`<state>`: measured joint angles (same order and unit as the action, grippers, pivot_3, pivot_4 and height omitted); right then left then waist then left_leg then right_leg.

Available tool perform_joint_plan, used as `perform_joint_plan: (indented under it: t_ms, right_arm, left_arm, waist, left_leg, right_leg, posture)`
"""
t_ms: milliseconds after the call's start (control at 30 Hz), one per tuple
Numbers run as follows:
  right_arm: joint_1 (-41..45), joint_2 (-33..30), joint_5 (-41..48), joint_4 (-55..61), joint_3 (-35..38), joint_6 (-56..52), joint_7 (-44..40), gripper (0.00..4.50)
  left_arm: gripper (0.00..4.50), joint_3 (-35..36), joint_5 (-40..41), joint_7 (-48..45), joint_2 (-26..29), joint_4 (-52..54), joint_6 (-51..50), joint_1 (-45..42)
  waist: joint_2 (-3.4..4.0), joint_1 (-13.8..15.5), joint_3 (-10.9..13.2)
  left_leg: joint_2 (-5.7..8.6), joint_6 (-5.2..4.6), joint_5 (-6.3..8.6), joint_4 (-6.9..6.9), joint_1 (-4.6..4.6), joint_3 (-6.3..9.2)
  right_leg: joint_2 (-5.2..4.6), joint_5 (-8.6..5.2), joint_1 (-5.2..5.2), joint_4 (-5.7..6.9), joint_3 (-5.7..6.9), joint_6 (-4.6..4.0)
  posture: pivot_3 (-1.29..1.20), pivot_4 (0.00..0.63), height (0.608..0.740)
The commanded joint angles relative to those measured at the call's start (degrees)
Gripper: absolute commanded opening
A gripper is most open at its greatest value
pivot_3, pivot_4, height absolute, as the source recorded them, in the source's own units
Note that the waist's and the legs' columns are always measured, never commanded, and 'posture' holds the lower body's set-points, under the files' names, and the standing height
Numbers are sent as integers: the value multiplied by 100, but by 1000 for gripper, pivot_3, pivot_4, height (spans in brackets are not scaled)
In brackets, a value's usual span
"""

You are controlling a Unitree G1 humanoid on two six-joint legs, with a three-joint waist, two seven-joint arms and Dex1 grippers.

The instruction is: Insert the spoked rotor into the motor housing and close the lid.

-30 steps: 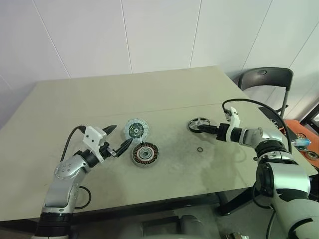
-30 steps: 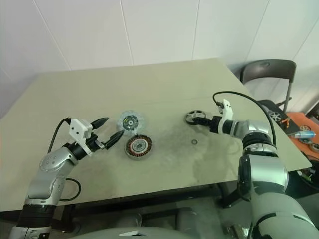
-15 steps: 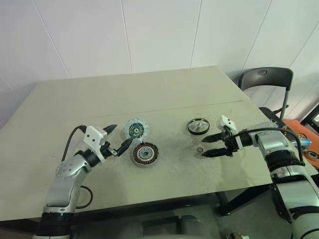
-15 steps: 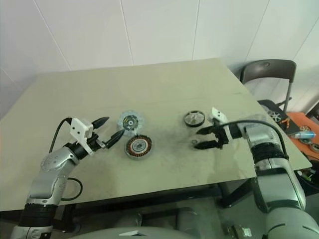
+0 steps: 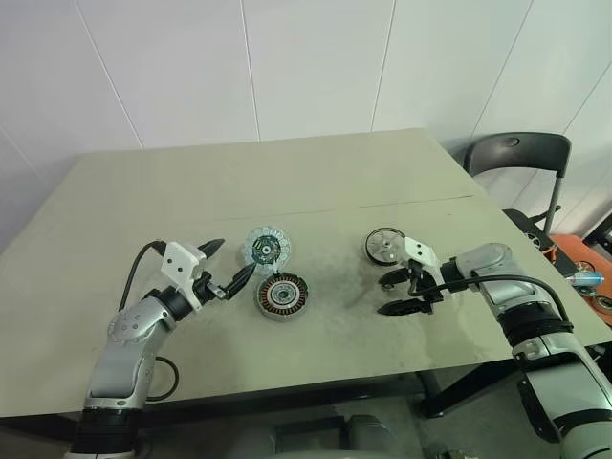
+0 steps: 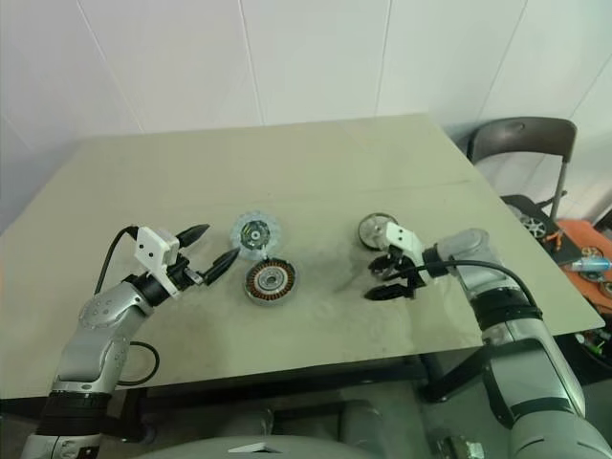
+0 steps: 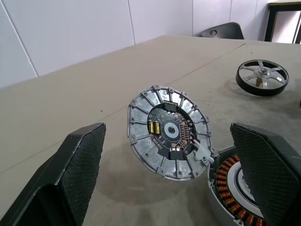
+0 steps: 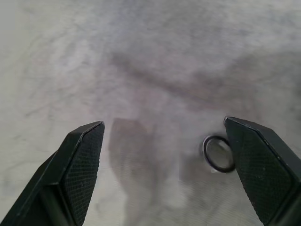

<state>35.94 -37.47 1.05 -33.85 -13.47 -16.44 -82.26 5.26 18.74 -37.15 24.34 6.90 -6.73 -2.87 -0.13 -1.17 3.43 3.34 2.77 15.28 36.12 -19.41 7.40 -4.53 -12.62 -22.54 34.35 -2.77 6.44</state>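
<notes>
Fingers of the right gripper stood wide apart and held nothing, angled down toward the table just in front of the spoked rotor. In the right wrist view a small dark ring lay flat on the smudged tabletop close to one of the fingers; whether it touched that finger could not be told. The rotor lay flat just beyond the gripper, apart from it, a thin wheel with a dark-looking outer rim, silver spokes and a small hub, its axis pointing straight up.

Across the table, the left gripper was also spread wide and empty, pointing roughly level toward the two other parts. Between its fingers, in the left wrist view, showed the lid, a round silver disc with a ribbed rim, a circuit-board middle and a pale silvery centre. It stood tilted, its lower edge propped on the rim of the motor housing and its board face turned toward that gripper. The housing sat upright on the table just in front of the lid, a squat dark-rimmed cup open upward, with copper windings ringing a silvery core. One left fingertip hung just beside the housing's rim.

Nothing lay between housing and rotor, which were well apart. A black chair stood beyond the table's right corner.
</notes>
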Motion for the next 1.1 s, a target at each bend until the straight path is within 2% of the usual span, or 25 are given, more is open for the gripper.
perform_joint_plan:
  t_ms: [33,267,500,633,867,900,1100]
  right_arm:
    - [188,-92,98,-247,114,11,-103,4254]
    - [339,-158,130,-646,247,194,-111,4254]
    - [316,-206,-169,-1168,63,518,131,4254]
    - [370,-260,-354,-1445,-46,703,211,3375]
    - [422,-213,-395,-1538,-82,831,116,845]
    - [425,-202,-401,-1537,-82,835,121,665]
    - [643,347,499,-842,486,167,-39,664]
  left_arm:
    - [4500,53,15,37,9,205,49,-37]
    - [4500,38,14,26,6,176,50,-70]
    - [4500,51,19,-2,21,148,69,-75]
    - [4500,62,12,-6,31,135,78,-74]
    - [4500,80,6,-3,40,138,92,-43]
    - [4500,80,6,-2,39,139,92,-43]
    - [4500,127,34,2,100,217,32,-47]
  waist:
    - [0,20,0]
    - [0,40,0]
    - [-4,43,-3]
    - [-7,57,-5]
    - [-10,78,-8]
    - [-10,74,-8]
    - [-10,10,-5]
  left_leg:
    - [0,0,0,2,0,0]
    - [0,0,0,3,-1,0]
    - [1,0,0,5,2,0]
    - [3,0,0,14,4,0]
    - [7,0,0,2,0,3]
    - [7,-1,0,1,0,3]
    - [4,-1,0,1,2,3]
  right_leg:
    - [0,0,1,0,0,0]
    - [0,0,2,-1,0,-1]
    - [0,0,8,-1,0,-1]
    - [-2,0,17,-1,0,-1]
    - [-7,1,14,-13,2,0]
    - [-8,1,13,-14,1,0]
    - [-4,1,11,-8,2,0]
  posture:
    - [0,0,740]
    - [0,0,740]
    - [0,0,740]
    - [0,0,740]
    - [0,0,740]
    - [0,0,740]
    - [0,0,740]
